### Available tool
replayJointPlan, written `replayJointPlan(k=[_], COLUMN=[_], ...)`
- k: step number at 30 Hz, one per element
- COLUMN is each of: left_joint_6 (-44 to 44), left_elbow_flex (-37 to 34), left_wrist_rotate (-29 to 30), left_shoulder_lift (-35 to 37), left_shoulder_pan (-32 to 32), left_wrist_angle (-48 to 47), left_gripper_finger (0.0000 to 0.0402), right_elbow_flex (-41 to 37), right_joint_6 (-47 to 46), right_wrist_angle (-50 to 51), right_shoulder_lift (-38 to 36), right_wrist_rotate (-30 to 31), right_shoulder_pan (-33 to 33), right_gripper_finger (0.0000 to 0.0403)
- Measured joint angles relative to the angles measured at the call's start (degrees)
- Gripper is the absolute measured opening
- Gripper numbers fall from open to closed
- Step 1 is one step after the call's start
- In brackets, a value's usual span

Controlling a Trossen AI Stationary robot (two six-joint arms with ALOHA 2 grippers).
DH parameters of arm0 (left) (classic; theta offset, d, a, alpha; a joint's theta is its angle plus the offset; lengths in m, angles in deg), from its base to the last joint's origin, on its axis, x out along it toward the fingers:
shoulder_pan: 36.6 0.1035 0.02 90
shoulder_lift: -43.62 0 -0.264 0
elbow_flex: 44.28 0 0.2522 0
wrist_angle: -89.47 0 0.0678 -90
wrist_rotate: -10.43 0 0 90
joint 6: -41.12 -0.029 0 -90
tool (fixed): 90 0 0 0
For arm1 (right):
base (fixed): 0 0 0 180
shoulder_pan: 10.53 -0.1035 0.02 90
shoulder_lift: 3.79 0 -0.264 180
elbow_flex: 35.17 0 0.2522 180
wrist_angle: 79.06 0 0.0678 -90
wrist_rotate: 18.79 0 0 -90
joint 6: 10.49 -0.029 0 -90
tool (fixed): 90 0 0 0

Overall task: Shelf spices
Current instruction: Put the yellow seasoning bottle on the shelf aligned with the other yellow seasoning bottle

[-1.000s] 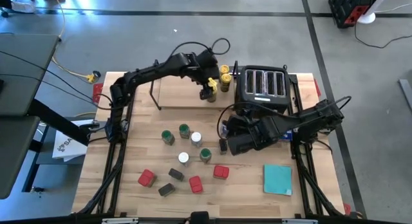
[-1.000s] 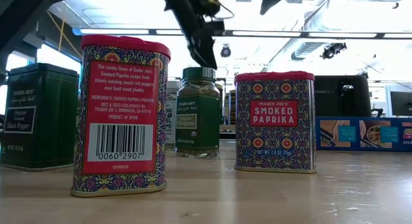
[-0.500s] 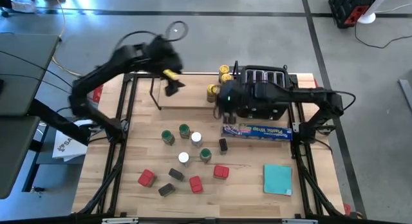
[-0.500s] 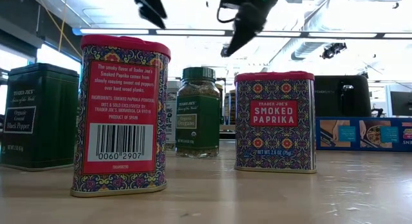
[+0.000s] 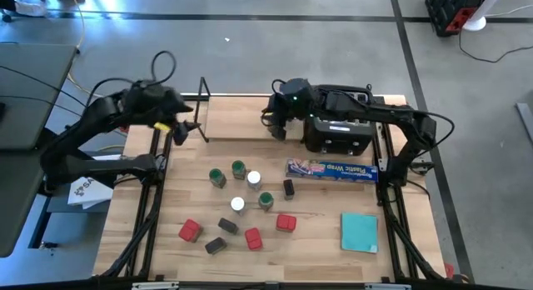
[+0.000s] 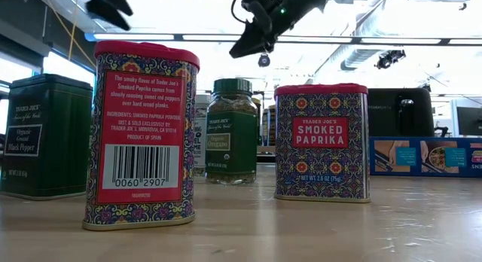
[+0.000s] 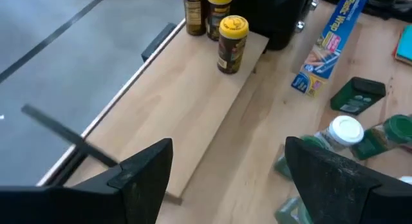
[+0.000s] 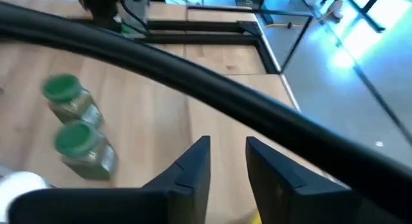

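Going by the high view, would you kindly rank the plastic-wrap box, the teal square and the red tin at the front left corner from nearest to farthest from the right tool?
Measured from the right tool, at the shelf's right end:
1. Plastic-wrap box, just in front of the toaster.
2. Teal square, front right of the table.
3. Red tin, front left. It is only slightly farther than the teal square, so take this order with caution.

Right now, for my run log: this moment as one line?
left gripper: open, empty, off left end of shelf | right gripper: open, empty, over its right end | three yellow-lid jars shelved
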Motion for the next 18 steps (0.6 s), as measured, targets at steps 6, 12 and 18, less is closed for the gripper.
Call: replayJointPlan(k=[6,12,18], left_joint_6=[1.02,1.95,2.52], left_elbow_flex=[-2.99,-4.04,-6.48], left_wrist_rotate=[0.09,0.62,0.66], left_shoulder_lift=[6.38,10.33,14.21], left_shoulder_pan=[0.0,0.04,0.04], left_wrist_angle=[-2.82,-3.16,-3.43], left_gripper_finger=[0.0296,0.0296,0.0296], right_elbow_flex=[0.0,0.04,0.02], right_joint_6=[1.6,-2.2,-0.32], right_wrist_angle=[1.62,4.93,5.75], right_shoulder_lift=[0.09,2.24,5.37], right_wrist_rotate=[1.19,0.08,-0.3], right_shoulder_pan=[2.27,5.07,6.01], right_gripper_finger=[0.0153,0.0241,0.0311])
